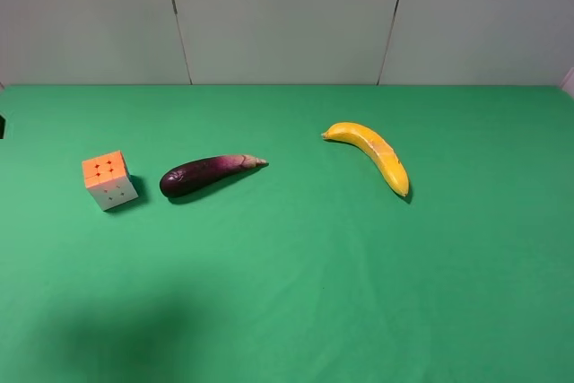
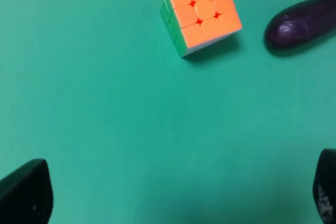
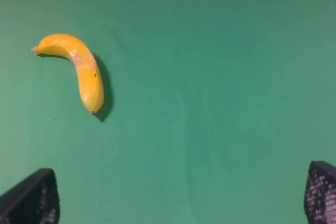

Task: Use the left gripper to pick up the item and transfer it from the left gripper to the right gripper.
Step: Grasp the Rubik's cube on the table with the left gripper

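Orange-topped cube [image 1: 109, 179] sat near eggplant [image 1: 208, 174]; left gripper [image 2: 176, 195] hung near it, jaws spread, empty; right gripper [image 3: 181, 195] spread too, near banana [image 3: 79, 69].

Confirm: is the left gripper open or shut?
Open: the left gripper has its fingertips far apart, nothing between them; the cube lies ahead.

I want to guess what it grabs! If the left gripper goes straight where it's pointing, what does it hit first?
Probably the green table, just short of the puzzle cube ahead of the open left gripper; depth is unclear. The eggplant lies off that line.
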Available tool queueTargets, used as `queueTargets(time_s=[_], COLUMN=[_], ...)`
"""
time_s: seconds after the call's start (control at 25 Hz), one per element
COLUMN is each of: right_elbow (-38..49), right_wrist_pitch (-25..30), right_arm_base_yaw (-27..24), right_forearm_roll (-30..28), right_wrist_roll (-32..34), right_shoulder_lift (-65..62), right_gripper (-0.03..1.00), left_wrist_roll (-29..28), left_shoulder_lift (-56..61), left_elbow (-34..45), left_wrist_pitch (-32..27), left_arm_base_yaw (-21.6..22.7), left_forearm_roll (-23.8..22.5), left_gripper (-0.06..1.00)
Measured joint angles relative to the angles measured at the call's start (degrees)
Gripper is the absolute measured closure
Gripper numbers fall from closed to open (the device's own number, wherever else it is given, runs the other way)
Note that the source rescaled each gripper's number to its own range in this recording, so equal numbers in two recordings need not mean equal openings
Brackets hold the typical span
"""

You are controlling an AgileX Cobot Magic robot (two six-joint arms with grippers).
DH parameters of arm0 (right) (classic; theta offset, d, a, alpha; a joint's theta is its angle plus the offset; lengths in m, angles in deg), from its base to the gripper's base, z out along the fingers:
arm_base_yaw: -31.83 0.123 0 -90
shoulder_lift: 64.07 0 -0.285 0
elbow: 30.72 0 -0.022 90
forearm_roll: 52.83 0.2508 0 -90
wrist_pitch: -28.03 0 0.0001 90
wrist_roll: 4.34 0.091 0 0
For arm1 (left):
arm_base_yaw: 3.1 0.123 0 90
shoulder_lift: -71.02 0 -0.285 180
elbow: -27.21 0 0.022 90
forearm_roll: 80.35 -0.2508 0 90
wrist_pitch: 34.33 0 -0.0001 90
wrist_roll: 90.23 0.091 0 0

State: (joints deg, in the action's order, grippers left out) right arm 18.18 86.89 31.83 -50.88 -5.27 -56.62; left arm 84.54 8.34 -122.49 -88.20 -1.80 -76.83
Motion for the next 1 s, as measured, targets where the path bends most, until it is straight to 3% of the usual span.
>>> queueTargets(time_s=[0.48, 1.0], right_elbow=[0.0, 0.0], right_wrist_pitch=[0.0, 0.0], right_arm_base_yaw=[0.0, 0.0], right_forearm_roll=[0.0, 0.0], right_wrist_roll=[0.0, 0.0], right_shoulder_lift=[0.0, 0.0], right_gripper=[-0.03, -0.03], left_wrist_roll=[-8.4, -11.7], left_shoulder_lift=[-18.9, -31.7], left_elbow=[-0.4, -1.5], left_wrist_pitch=[9.3, 18.2], left_arm_base_yaw=[0.0, -1.9], left_forearm_roll=[0.0, 1.1], left_gripper=[-0.05, -0.05])
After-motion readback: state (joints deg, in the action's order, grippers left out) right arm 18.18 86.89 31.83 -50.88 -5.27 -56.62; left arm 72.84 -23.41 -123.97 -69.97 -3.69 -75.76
